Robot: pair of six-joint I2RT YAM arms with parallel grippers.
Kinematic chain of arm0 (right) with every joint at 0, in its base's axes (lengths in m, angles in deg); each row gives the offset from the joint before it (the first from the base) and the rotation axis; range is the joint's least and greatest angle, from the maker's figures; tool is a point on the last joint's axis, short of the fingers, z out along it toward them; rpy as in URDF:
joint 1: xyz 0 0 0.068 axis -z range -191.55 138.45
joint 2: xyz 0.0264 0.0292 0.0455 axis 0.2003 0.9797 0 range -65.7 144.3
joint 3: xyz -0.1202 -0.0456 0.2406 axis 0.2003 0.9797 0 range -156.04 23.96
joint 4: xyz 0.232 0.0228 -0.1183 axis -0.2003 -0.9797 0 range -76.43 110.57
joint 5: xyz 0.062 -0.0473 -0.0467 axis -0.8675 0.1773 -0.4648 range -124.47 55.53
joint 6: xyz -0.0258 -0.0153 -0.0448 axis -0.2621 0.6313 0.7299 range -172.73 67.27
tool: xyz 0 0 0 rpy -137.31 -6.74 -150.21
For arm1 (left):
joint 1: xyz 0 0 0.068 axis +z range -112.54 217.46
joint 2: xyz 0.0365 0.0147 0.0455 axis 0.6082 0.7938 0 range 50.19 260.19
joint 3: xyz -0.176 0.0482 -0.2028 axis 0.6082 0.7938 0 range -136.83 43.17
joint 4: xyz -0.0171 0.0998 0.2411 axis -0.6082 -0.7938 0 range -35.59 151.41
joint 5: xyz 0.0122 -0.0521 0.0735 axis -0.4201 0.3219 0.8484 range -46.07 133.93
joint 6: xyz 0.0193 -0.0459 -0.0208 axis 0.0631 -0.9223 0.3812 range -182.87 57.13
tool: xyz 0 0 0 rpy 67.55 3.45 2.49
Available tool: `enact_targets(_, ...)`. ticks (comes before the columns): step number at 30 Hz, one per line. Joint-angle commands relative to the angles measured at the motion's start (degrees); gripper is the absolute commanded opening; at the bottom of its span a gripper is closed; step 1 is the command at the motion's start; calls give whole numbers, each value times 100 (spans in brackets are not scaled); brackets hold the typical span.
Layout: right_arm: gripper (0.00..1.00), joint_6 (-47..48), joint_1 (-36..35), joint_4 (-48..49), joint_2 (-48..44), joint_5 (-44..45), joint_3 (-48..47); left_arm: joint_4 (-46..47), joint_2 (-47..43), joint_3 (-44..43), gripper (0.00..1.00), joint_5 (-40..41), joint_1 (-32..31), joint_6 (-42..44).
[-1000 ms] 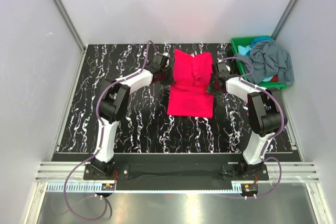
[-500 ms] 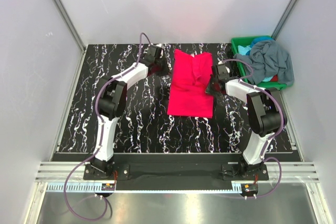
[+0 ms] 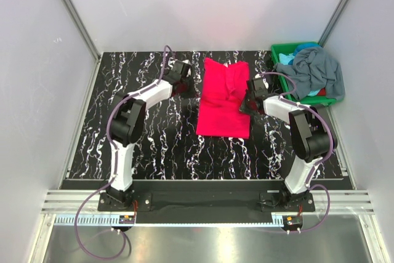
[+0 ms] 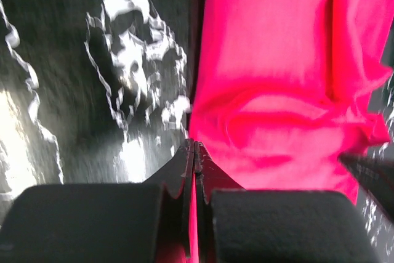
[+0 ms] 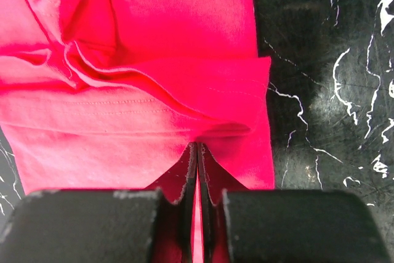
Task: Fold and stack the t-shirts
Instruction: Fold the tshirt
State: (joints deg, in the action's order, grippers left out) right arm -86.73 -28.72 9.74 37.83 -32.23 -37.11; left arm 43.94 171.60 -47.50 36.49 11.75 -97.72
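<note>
Right wrist shows right tool (image 5: 197,152) pinching soft, creased magenta t-shirt (image 5: 154,109).

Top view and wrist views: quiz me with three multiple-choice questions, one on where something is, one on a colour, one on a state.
1. The green bin sits at the table's: A far right corner, B near left corner, C centre.
2. The shirt spread mid-table is: A teal, B pink, C grey.
3. The right gripper's jaws are: A wide open, B closed together, C out of view.

A: the top view shows it far right, by the wall.
B: it is bright pink in every view.
B: the right wrist view shows the tips meeting over the shirt.
</note>
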Motion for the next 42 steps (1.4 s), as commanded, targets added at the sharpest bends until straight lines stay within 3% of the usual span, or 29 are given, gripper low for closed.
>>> enact_targets(1, 6, -186, -41, 300, -96, 189, 43, 323, -512, 435, 0, 147, -153, -127)
enact_targets(7, 7, -107, -41, 371, -148, 443, -70, 622, -188, 463, 0, -187, -232, -233)
enact_targets(19, 7, 156, -41, 371, 379, 769, -843, 631, 296, -319, 0, -161, -232, -145)
enact_targets(26, 9, 411, -6, -15, 204, 515, -1407, 622, 630, -820, 0, -179, -101, -145)
enact_targets(33, 10, 245, -41, 28, -78, -380, -697, 578, 937, -1242, 1, -266, -4, -197)
enact_targets(42, 10, 297, -67, 213, -561, -610, -27, 579, 1061, -1181, 1, -275, 5, -215)
